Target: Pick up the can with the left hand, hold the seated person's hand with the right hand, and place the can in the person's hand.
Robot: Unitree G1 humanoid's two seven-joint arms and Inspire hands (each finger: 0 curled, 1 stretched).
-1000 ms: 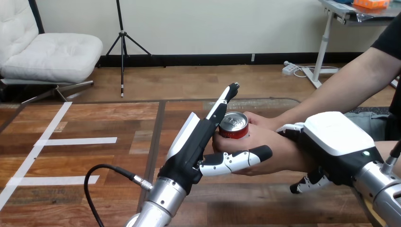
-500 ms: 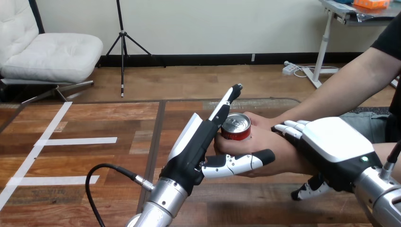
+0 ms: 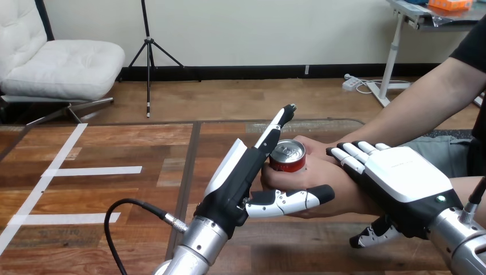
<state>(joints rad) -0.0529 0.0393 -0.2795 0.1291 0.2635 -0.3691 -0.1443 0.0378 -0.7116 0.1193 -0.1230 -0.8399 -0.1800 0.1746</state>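
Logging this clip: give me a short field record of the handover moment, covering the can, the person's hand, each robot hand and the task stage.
can: red drinks can with silver top, upright, in the person's hand
person's hand: above the wooden table, cupped round the can
left hand: open, fingers straight along the can's left side, thumb stretched out along the near side of the person's hand
right hand: lies over the person's wrist; fingers open
task stage: can is in the person's hand; left hand not yet withdrawn
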